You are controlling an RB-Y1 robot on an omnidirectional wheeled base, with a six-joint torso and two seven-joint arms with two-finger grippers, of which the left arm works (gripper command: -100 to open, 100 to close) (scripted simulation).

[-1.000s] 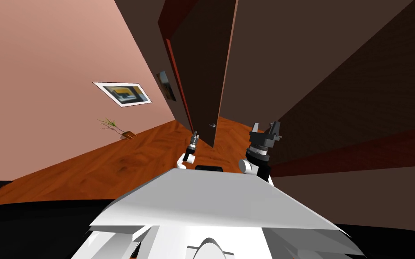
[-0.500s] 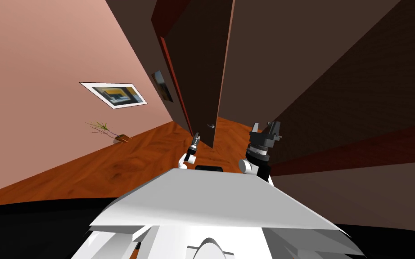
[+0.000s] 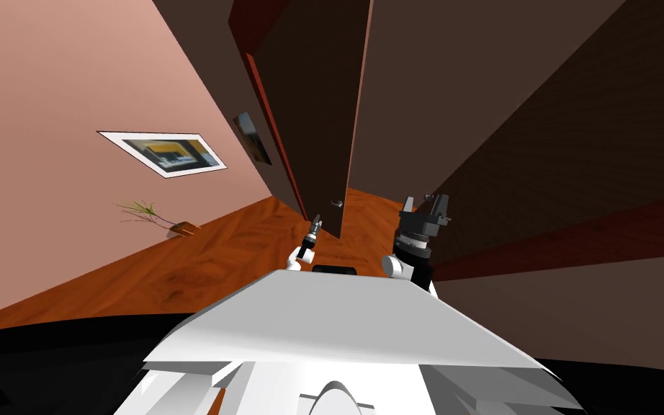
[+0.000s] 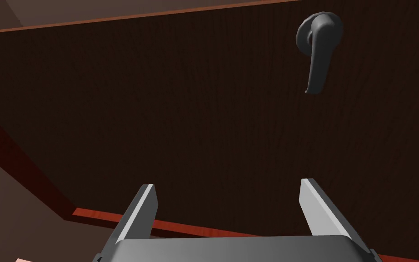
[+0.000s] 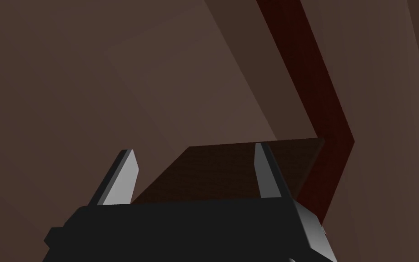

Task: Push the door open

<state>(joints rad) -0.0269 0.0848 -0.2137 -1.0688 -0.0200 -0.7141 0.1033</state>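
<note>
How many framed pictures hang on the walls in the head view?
2. A white-framed picture hangs on the pink wall; a second picture hangs on the darker wall beside the door. More may hang out of view.

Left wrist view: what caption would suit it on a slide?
Open left gripper facing a dark brown door, its grey lever handle farther ahead, untouched.

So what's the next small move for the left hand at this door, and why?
Probably ease the left hand forward until its open fingers meet the dark door, then push. The door lies ahead of the hand, the lever handle sits off to one side, and the head view shows the door standing ajar, so the handle likely needs no turning.
</note>
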